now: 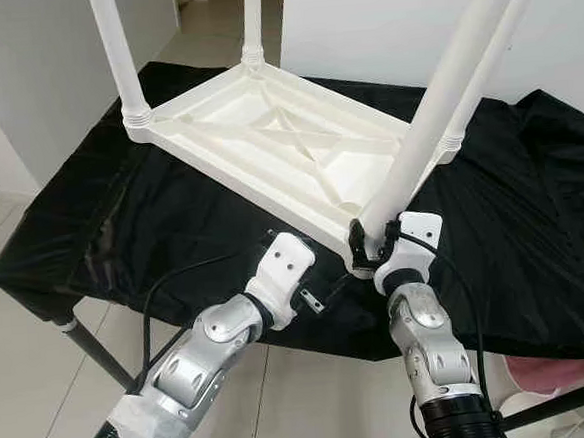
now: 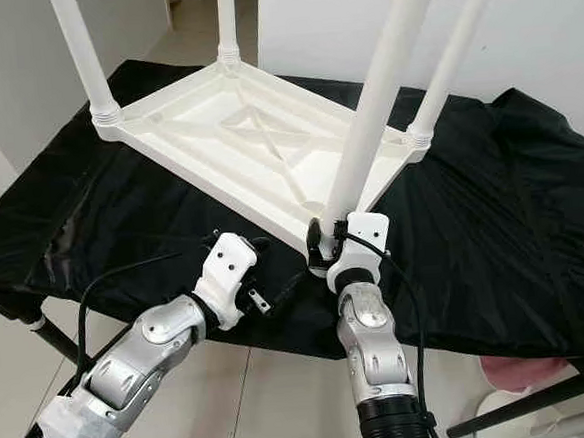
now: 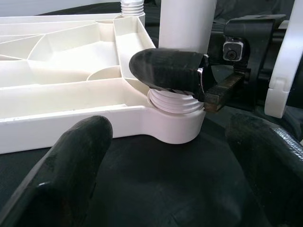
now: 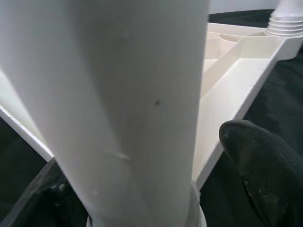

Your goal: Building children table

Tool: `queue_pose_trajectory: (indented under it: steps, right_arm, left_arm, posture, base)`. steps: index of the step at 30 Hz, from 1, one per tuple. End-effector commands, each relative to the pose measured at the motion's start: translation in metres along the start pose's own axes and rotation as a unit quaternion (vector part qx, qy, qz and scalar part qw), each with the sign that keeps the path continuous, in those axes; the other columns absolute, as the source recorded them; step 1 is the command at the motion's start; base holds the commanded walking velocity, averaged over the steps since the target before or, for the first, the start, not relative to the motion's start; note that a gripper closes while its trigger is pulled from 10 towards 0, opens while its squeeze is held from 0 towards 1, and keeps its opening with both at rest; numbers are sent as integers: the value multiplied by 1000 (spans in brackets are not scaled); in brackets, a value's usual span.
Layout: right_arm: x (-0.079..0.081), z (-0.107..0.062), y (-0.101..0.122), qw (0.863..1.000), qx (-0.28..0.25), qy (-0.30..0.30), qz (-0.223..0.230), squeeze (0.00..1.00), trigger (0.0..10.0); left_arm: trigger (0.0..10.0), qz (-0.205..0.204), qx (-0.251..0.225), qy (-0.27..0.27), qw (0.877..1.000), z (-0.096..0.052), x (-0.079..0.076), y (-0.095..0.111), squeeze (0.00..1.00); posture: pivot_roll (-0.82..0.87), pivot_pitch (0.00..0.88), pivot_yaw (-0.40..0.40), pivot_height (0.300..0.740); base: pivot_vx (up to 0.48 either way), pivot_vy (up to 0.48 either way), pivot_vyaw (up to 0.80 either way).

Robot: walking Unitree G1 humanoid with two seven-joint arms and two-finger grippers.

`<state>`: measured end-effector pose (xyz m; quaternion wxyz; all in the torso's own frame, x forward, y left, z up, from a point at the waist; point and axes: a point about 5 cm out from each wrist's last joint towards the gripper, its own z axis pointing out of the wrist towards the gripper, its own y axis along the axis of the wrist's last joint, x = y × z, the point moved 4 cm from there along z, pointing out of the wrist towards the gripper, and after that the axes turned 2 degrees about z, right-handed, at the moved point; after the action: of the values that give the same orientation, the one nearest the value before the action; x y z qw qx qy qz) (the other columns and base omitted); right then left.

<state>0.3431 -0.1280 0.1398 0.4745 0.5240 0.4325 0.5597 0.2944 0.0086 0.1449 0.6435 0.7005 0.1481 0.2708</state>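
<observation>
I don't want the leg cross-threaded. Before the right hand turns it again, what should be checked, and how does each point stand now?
1. Right hand clamped round the near leg at its base: ok.
2. Leg's threaded collar sitting in the corner socket: ok; fully screwed home: cannot tell.
3. Tabletop lying flat, upside down, on the black cloth: ok.
4. Left hand open, short of the corner, not touching: ok.
5. Other three legs standing in their sockets: ok.

We count one white plastic tabletop (image 1: 267, 141) lying upside down, with four white legs (image 1: 444, 98) standing up from its corners. One black cloth (image 1: 533, 222) covers the work table beneath it. Two silver robot arms (image 1: 206, 350) reach in, each ending in one gripper.
</observation>
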Motion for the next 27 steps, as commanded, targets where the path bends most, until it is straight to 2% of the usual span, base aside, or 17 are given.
queue_pose_trajectory:
  steps: [1,6,7,8,9,10,14,16,17,19,20,23,25,26,27]
  right_arm:
    - [-1,-6,-6,1000,8,18,0,1000,10000]
    - [-4,-5,-5,1000,7,29,-4,1000,10000]
    - [-8,-2,-5,998,9,58,-25,592,10000]
    - [-8,-2,-5,998,9,58,-25,592,10000]
    - [-14,5,-2,991,12,125,-49,0,10000]
    - [-15,7,0,987,13,147,-55,0,10000]
    - [-13,8,2,984,15,170,-58,0,10000]
    - [-8,12,5,974,17,212,-79,0,10000]
    - [-8,12,5,974,17,212,-79,0,10000]
    - [-4,17,7,963,22,251,-97,0,10000]
    - [-4,17,7,963,22,251,-97,0,10000]
    - [0,20,4,950,33,291,-111,0,10000]
    - [1,21,3,948,35,297,-113,0,10000]
    - [0,23,1,946,39,298,-122,0,4980]
    - [-1,25,0,943,42,304,-127,0,4980]
  left_arm:
    - [10000,3,2,-82,997,-2,-16,-1,0]
    - [10000,4,2,-82,997,-1,-16,-1,0]
    - [10000,4,2,-80,997,-1,-15,-1,0]
    - [10000,4,2,-80,997,-1,-15,-1,0]
    - [10000,4,1,-77,997,0,-14,-1,0]
    - [10000,5,2,-76,997,0,-14,-1,0]
    - [10000,5,2,-76,997,0,-13,-1,0]
    - [10000,5,1,-75,997,0,-13,-1,0]
    - [10000,5,1,-75,997,0,-13,-1,0]
    - [10000,6,1,-75,997,0,-13,-1,0]
    - [10000,6,1,-75,997,0,-13,-1,0]
    - [10000,6,0,-75,997,0,-12,0,0]
    - [10000,6,0,-75,997,1,-12,0,0]
    - [10000,6,-1,-74,997,1,-12,0,0]
    - [10000,7,-1,-73,997,0,-11,0,0]
  posture:
    - [24,93,-73,740]
    - [25,92,-74,740]
    - [24,86,-79,740]
    - [24,86,-79,740]
    - [25,85,-81,740]
    - [25,85,-81,740]
    - [26,85,-82,740]
    - [26,83,-82,740]
    - [26,83,-82,740]
    - [24,81,-81,740]
    - [24,81,-81,740]
    - [27,81,-82,740]
    - [30,80,-83,740]
    - [32,80,-85,740]
    - [36,80,-88,740]
  base:
    - [0,0,0]
    - [0,0,0]
    - [0,0,0]
    - [0,0,0]
    - [0,0,0]
    - [0,0,0]
    - [0,0,0]
    - [0,0,0]
    - [0,0,0]
    - [0,0,0]
    - [0,0,0]
    - [0,0,0]
    - [0,0,0]
    - [0,0,0]
    - [0,0,0]
